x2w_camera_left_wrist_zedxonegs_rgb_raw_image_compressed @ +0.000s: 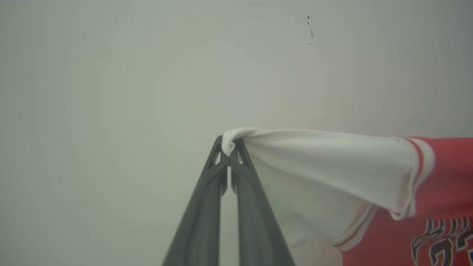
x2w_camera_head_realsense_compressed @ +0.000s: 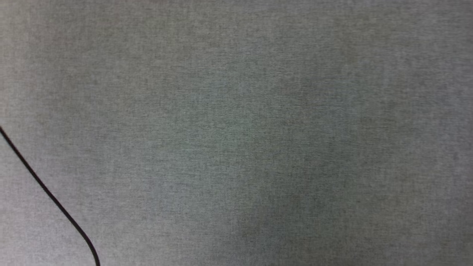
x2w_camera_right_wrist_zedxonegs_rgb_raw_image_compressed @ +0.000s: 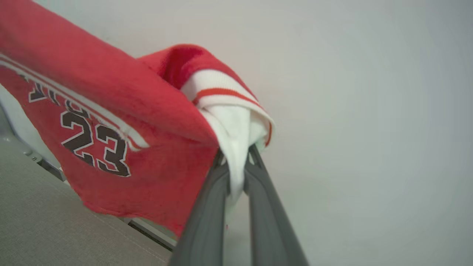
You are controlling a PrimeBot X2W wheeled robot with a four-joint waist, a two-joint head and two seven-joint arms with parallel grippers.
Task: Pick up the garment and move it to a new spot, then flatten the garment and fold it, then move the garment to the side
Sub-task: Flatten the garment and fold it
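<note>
1. Our left gripper (x2w_camera_left_wrist_zedxonegs_rgb_raw_image_compressed: 230, 155) was clamped shut on the shirt (x2w_camera_left_wrist_zedxonegs_rgb_raw_image_compressed: 447, 177), its jaws pinching a bunched tip of the white sleeve (x2w_camera_left_wrist_zedxonegs_rgb_raw_image_compressed: 325, 162).
2. From that pinch the sleeve stretched off to the right of the left wrist view as far as its striped trim (x2w_camera_left_wrist_zedxonegs_rgb_raw_image_compressed: 419, 159). The shirt's red body lay beyond, with black, white-edged letters (x2w_camera_left_wrist_zedxonegs_rgb_raw_image_compressed: 443, 240) low on it.
3. Our right gripper (x2w_camera_right_wrist_zedxonegs_rgb_raw_image_compressed: 236, 159) was closed on the shirt too, with white cloth caught between its jaws just under a red-and-white band (x2w_camera_right_wrist_zedxonegs_rgb_raw_image_compressed: 221, 92).
4. The shirt's red body draped away from that grip, folded over on itself, and a black "23" (x2w_camera_right_wrist_zedxonegs_rgb_raw_image_compressed: 97, 146) outlined in white showed on the hanging part.
5. So the shirt was held up between both grippers.
6. Below the shirt's lower edge lay the grey table (x2w_camera_right_wrist_zedxonegs_rgb_raw_image_compressed: 44, 221) with a metal rail (x2w_camera_right_wrist_zedxonegs_rgb_raw_image_compressed: 151, 229) along its side. We could not tell whether the edge touched it.
7. In the head view a black cable (x2w_camera_head_realsense_compressed: 44, 188) crossed grey weave, and we could not tell how it lay in relation to the shirt.
8. Behind the shirt stood a pale wall (x2w_camera_left_wrist_zedxonegs_rgb_raw_image_compressed: 111, 92), with small dark marks (x2w_camera_left_wrist_zedxonegs_rgb_raw_image_compressed: 309, 29) above the sleeve.
</note>
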